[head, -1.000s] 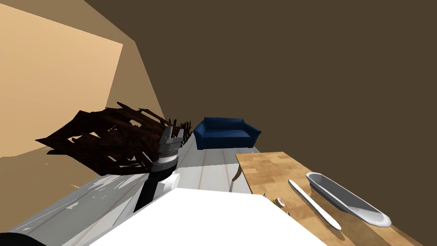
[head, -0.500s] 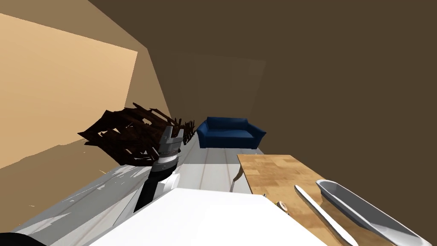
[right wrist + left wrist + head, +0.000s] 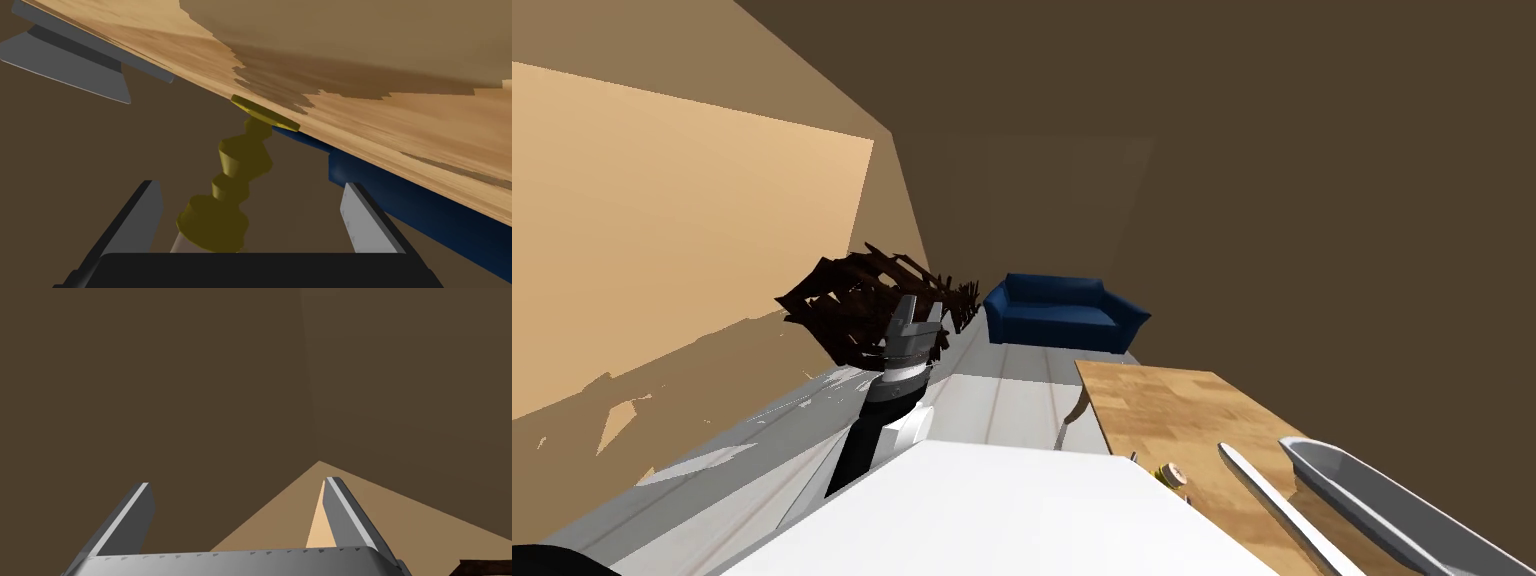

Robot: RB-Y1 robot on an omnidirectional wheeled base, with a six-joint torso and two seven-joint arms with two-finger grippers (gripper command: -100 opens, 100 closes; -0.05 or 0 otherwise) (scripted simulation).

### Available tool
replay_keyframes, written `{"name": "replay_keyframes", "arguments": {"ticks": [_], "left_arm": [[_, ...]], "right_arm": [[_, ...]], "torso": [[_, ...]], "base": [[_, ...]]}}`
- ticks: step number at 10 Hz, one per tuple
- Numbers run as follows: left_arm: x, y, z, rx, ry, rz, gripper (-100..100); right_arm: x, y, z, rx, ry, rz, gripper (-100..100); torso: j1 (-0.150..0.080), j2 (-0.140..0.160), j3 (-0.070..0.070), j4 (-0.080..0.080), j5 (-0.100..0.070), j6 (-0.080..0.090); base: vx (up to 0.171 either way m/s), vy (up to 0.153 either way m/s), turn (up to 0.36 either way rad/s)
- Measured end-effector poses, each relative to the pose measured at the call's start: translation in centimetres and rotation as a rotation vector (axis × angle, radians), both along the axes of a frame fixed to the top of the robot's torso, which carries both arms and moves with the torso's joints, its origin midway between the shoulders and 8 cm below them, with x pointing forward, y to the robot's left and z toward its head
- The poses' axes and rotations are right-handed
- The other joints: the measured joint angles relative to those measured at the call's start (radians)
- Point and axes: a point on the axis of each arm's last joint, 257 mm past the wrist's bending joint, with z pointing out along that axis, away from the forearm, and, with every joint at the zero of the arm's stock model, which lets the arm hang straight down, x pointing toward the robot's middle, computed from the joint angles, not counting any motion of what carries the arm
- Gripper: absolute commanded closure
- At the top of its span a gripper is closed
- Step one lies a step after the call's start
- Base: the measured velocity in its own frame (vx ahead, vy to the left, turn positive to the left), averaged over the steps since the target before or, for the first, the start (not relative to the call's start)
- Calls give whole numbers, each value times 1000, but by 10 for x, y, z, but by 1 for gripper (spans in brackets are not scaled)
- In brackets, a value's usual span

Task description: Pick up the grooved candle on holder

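The candle on its holder (image 3: 1170, 476) stands at the near edge of the wooden table (image 3: 1162, 410), just past my chest. In the right wrist view the holder (image 3: 240, 160) is a stepped, dull yellow stem with a flat foot on the tabletop (image 3: 380, 120), and a pale candle end (image 3: 176, 244) shows by the gripper body. My right gripper (image 3: 250, 184) is open, its fingers on either side of the holder and not touching it. My left gripper (image 3: 922, 310) is raised out front on the left, open and empty (image 3: 237, 483).
A long grey tray (image 3: 1372, 500) and a white elongated piece (image 3: 1282, 510) lie on the table to the right of the candle. A blue sofa (image 3: 1062, 312) stands beyond the table; a ragged dark brown shape (image 3: 852, 300) is behind the left gripper. White floor runs between them.
My head view has swung: the dark shape, the wall and the sofa slid right, and the tray moved toward the right corner. Both grippers stay open.
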Motion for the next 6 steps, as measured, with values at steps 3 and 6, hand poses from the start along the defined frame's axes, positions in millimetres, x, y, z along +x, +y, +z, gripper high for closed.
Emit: {"name": "replay_keyframes", "arguments": {"ticks": [3,6], "left_arm": [[0,0,0,0,0,0,0],[0,0,0,0,0,0,0]], "right_arm": [[-11,-10,-12,29,11,-44,-100],[-8,-29,-17,36,15,-74,-100]], "torso": [[-1,-4,-2,-1,0,1],[-1,-1,-1,-1,-1,3]], "base": [[-44,19,108],[-74,40,167]]}}
